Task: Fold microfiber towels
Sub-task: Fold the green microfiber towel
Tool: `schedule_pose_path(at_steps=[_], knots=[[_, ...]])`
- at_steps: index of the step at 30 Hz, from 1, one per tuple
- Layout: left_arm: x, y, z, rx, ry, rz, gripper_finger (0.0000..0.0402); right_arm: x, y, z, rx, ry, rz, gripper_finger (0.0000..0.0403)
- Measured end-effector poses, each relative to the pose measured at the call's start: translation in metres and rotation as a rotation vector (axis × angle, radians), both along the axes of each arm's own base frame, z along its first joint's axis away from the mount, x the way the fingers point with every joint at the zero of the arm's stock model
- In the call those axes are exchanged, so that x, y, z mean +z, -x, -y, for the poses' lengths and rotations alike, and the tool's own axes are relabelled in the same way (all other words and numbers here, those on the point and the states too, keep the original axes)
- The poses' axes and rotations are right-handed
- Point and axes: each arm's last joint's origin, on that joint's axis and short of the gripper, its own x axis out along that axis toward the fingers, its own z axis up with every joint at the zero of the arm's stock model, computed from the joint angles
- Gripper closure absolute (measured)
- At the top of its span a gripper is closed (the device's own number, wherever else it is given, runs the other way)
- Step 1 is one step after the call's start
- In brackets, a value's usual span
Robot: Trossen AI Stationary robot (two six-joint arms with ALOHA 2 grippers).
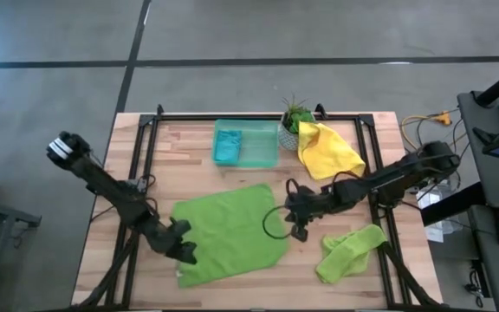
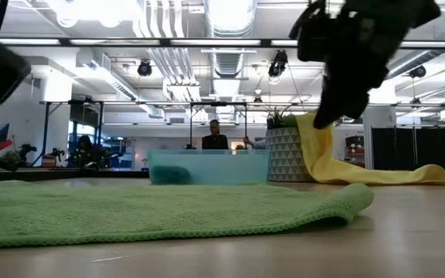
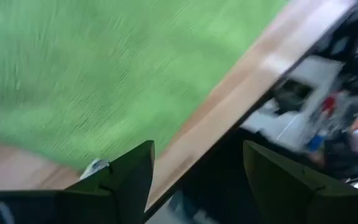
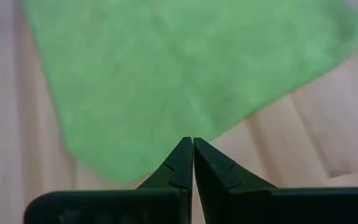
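One lime green towel [image 1: 232, 232] lies flat mid-table, soft and limp, so I'd pinch its near-left corner, where my left gripper [image 1: 183, 252] hangs jaws apart and empty, while my right gripper [image 1: 299, 227] hovers closed off its right edge.

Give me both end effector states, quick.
Left end effector: open, holding nothing, at the spread green towel's edge.
Right end effector: closed, empty, just off that towel's right edge.

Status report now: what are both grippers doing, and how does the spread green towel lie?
Left gripper open at spread green towel, near-left corner. Right gripper shut, empty, at its right edge. Towel flat, unfolded. Nothing in the way.
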Motion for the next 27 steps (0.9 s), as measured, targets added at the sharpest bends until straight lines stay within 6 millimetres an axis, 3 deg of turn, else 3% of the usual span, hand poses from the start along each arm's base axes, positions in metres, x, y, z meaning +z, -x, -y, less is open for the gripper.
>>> schedule_pose_path(at_steps=[4, 12, 18, 22, 27], knots=[[0.025, 0.002, -0.009, 0.094, -0.060, 0.229, 0.0172, -0.003, 0.008, -0.016, 0.058, -0.081, 0.068, 0.0394], [0.092, 0.003, -0.019, 0.189, -0.150, 0.903, 0.0172, 0.011, 0.003, -0.033, 0.024, -0.190, 0.262, 0.0394], [0.110, 0.006, -0.020, 0.153, -0.234, 1.104, 0.0179, 0.022, -0.004, -0.034, -0.074, -0.248, 0.344, 0.0394], [0.110, 0.005, -0.019, 0.100, -0.310, 1.138, 0.0226, 0.027, -0.005, -0.037, -0.094, -0.269, 0.359, 0.0394], [0.107, 0.005, -0.019, 0.067, -0.393, 1.163, 0.0360, 0.028, -0.001, -0.047, -0.087, -0.305, 0.348, 0.0394]])
